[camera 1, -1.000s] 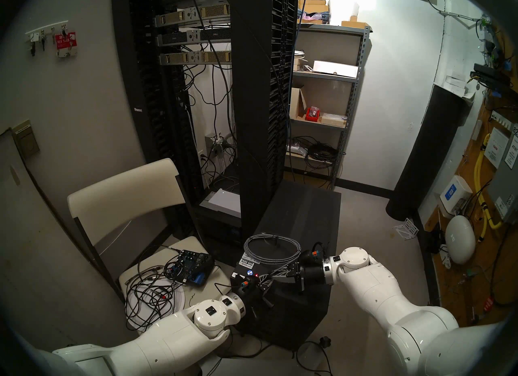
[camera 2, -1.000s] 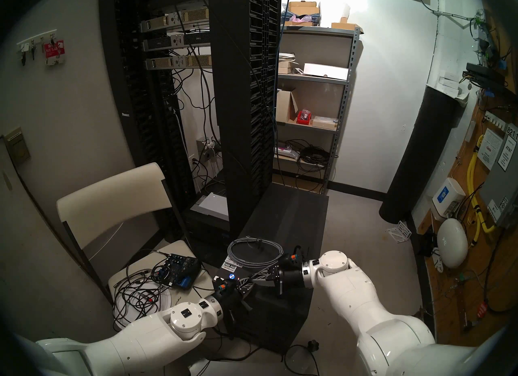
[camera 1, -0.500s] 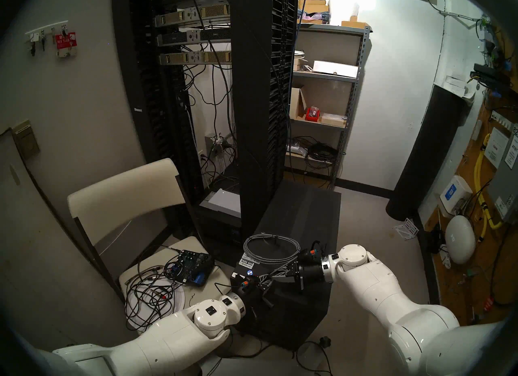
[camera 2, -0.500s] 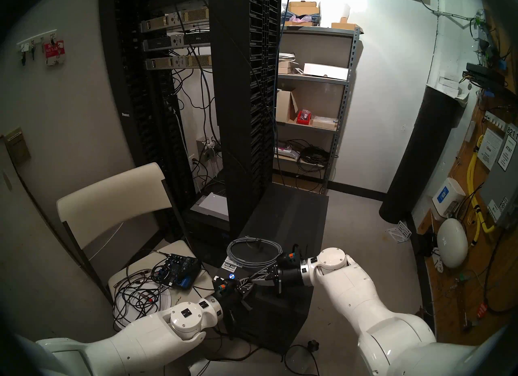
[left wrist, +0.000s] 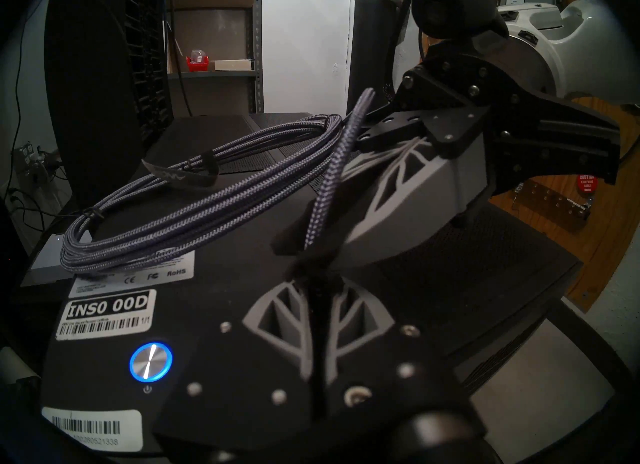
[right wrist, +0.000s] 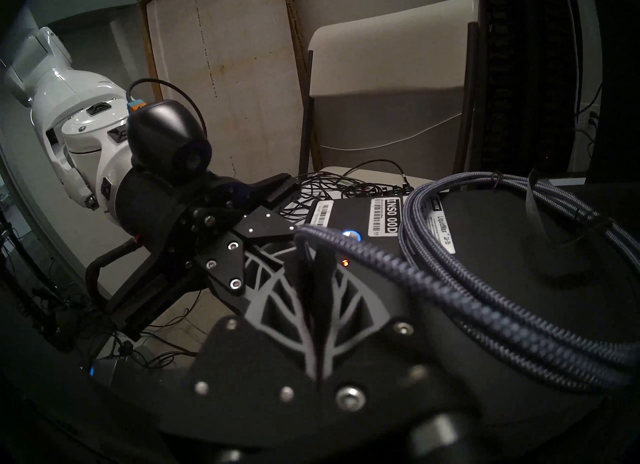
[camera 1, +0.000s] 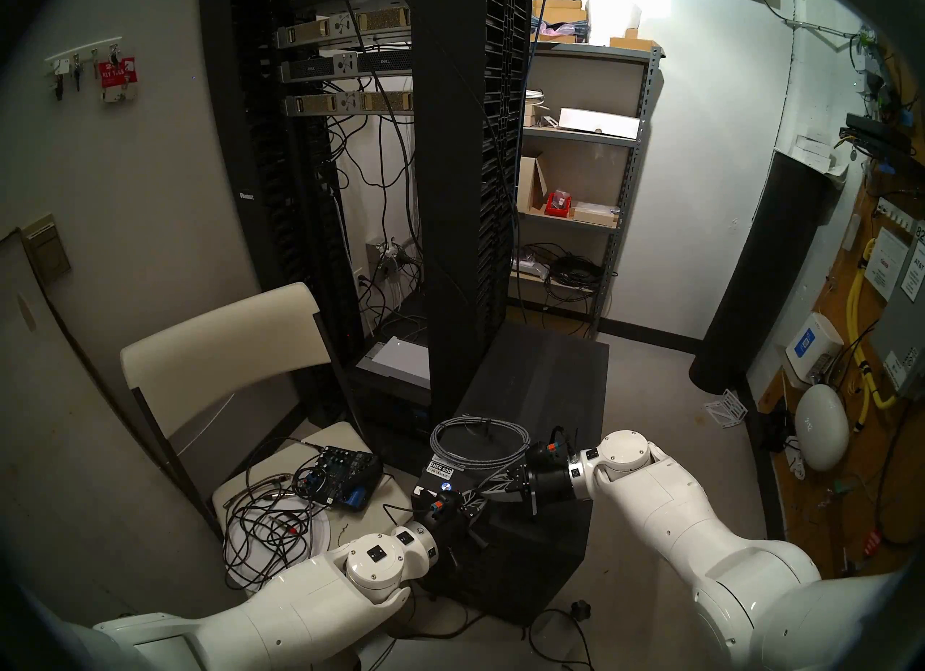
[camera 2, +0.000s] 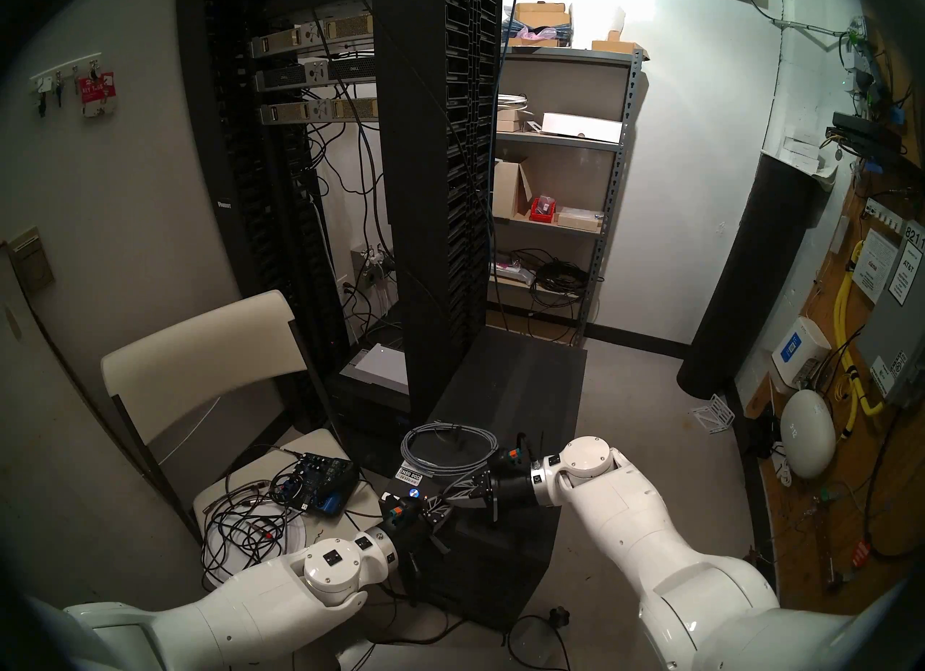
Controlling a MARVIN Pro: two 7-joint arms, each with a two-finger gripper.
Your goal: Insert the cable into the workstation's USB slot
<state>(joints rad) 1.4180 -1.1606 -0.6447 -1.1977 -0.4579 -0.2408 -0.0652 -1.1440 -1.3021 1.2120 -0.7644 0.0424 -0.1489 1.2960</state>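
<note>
We saw the cable (camera 1: 479, 444) coiled on the matte top of the workstation (camera 1: 545, 384), near its front edge, just behind the white barcode sticker (left wrist: 108, 313) and the blue-lit power button (left wrist: 151, 362). One loose braided strand rose off the coil toward us. Our left hand (left wrist: 313, 276) had its fingers together, clamped on that strand's dark end. Our right hand (right wrist: 313, 262) reached in from the workstation's right edge, fingers likewise together, pinching the same strand just beside the left. Both hands met over the front of the top. We could not make out the USB slot.
</note>
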